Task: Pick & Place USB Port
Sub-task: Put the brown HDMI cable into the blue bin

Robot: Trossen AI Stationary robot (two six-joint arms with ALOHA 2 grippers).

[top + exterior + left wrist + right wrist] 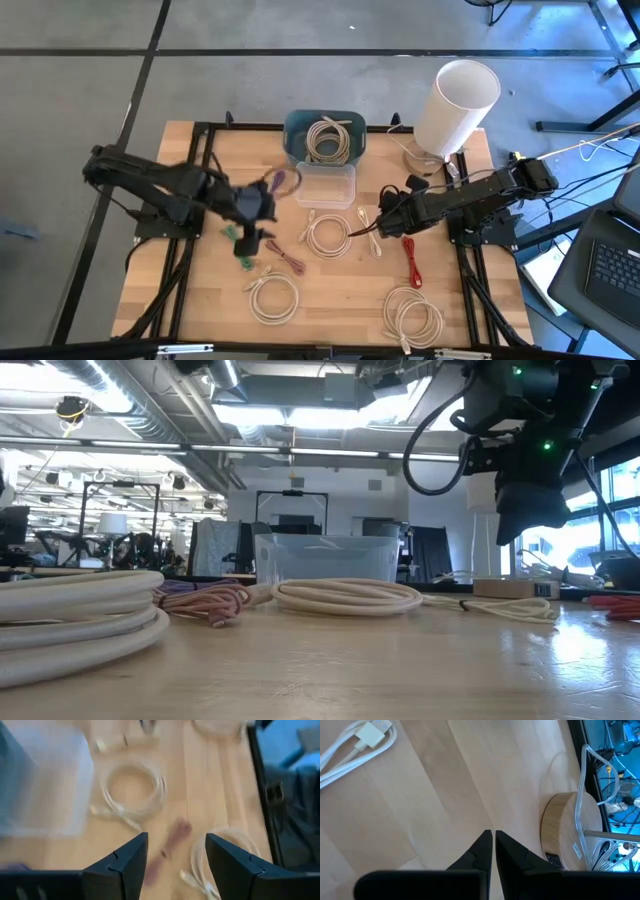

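With our left gripper (252,222) hovering, fingers apart and empty (right gripper (384,222) pressed together, idle at three o'clock), we should lower squarely over the purple cable (291,262) at its five o'clock, then carry it to the clear container (325,185) at one o'clock.

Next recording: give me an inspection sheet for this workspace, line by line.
Surface: light wooden table, bare in places.
Job's things: blue bin holding a cream coiled cable; clear plastic container in front of it.
Clutter: white cylinder lamp on a round wooden base.
Grippers: left claw open, above the table beside the clear container, nothing between its fingers; right claw shut, empty.
Cables: three loose cream coils; small purple cable; red cable.
Surroundings: grey floor, laptop at right.
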